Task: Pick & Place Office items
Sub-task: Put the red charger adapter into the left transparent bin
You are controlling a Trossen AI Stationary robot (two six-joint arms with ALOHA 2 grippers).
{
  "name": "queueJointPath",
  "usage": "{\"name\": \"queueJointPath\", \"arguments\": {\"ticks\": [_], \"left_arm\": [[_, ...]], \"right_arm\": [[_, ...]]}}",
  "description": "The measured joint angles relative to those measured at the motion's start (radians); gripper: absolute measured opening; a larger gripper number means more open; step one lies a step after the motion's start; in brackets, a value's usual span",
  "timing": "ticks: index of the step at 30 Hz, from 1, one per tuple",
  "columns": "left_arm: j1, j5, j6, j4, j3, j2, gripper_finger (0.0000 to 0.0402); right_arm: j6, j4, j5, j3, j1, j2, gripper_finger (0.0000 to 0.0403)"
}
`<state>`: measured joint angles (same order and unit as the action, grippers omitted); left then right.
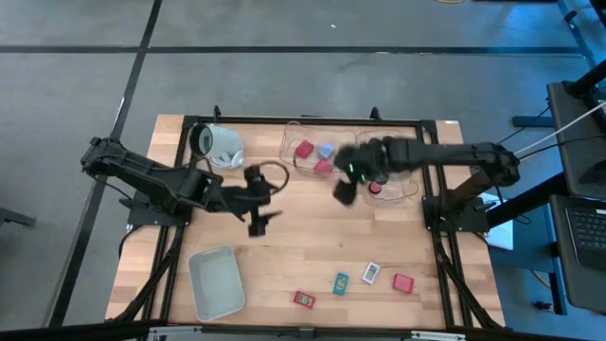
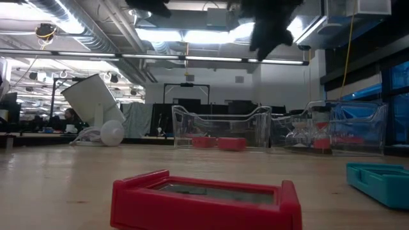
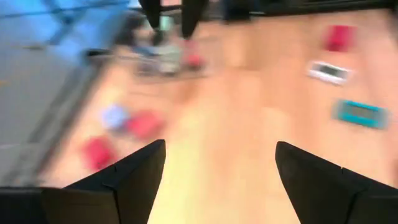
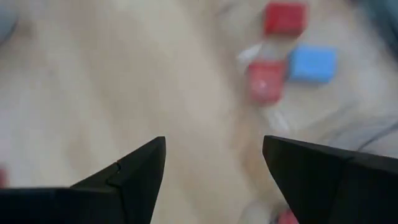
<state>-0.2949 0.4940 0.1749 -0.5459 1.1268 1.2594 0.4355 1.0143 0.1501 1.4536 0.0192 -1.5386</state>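
Several office items lie near the table's front edge: a red card (image 1: 303,298), a teal card (image 1: 340,282), a white card (image 1: 371,273) and a red piece (image 1: 403,282). Two red blocks (image 1: 303,149) and a pale blue block (image 1: 327,151) lie in a clear bin (image 1: 292,142) at the far side. My left gripper (image 1: 273,200) hovers open over the table's middle, nothing between its fingers (image 3: 137,177). My right gripper (image 1: 343,186) hangs open beside that bin, above bare wood, also holding nothing (image 4: 214,162).
A second clear bin (image 1: 409,186) with a small red thing inside stands at the far right. A large white cylinder (image 1: 220,144) lies at the far left. A grey-white bin (image 1: 216,281) sits at the near left. Bare wood lies between the arms and the cards.
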Motion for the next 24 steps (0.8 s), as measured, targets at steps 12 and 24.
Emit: {"name": "queueJointPath", "arguments": {"ticks": [12, 24], "left_arm": [[-0.091, -0.059, 0.093, 0.206, -0.161, 0.000, 0.0301], [-0.136, -0.027, 0.100, 0.237, -0.161, 0.000, 0.0301]], "right_arm": [[0.481, 0.164, 0.039, -0.013, -0.522, -0.019, 0.0272], [0.845, 0.227, -0.084, -0.017, -0.766, -0.167, 0.0337]]}}
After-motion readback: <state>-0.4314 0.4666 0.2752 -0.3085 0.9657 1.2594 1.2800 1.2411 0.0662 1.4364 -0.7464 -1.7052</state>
